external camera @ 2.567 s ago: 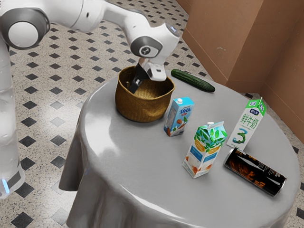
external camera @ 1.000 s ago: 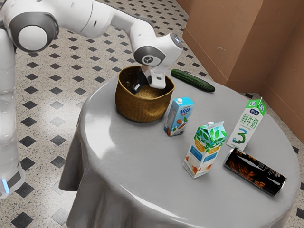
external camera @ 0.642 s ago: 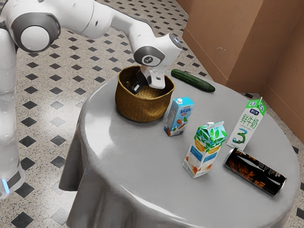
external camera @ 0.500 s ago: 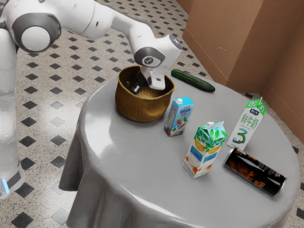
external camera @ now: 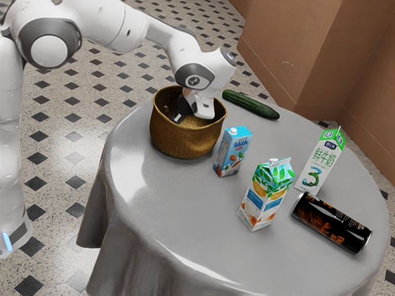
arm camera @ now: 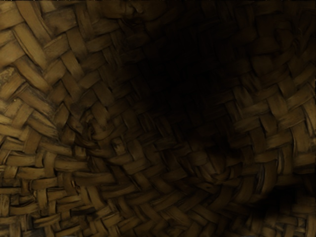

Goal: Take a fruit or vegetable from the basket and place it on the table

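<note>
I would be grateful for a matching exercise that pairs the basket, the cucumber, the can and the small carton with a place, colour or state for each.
Things:
1. basket
2. cucumber
3. can
4. small carton

Descriptions:
A. black, lying on its side
B. upright, with a blue top
C. woven, with the tool down inside it
D. dark green, lying flat

Right pairs: 1-C, 2-D, 3-A, 4-B.

The hand [external camera: 178, 117] is deeper down in the basket [external camera: 187, 140] now than at first. The arm's big round elbow [external camera: 49, 50] is further to the exterior view's right.
</note>
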Tool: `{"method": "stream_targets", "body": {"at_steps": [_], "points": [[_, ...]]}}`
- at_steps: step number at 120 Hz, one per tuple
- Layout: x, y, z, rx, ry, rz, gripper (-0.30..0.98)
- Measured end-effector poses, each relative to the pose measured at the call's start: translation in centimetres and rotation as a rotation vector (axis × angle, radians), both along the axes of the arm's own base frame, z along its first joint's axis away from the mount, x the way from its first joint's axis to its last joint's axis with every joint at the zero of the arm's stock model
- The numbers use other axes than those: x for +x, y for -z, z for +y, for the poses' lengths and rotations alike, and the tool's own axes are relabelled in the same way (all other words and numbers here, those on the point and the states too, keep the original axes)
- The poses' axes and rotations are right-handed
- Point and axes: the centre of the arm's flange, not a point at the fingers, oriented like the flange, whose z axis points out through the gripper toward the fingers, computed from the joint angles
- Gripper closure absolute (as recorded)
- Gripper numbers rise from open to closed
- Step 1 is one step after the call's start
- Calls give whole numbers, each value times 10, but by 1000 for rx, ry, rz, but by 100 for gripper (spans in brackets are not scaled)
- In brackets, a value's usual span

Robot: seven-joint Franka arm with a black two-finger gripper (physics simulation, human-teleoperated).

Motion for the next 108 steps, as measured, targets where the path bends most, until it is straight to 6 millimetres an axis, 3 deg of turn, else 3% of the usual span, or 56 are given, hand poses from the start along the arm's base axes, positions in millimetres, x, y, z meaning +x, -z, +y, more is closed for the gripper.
{"method": "stream_targets", "body": {"at_steps": [29, 57, 108], "points": [[1, 5, 0, -3, -2, 7, 27], [0, 6, 1, -4, -5, 11, 43], [-2, 8, 9, -16, -32, 8, 55]]}}
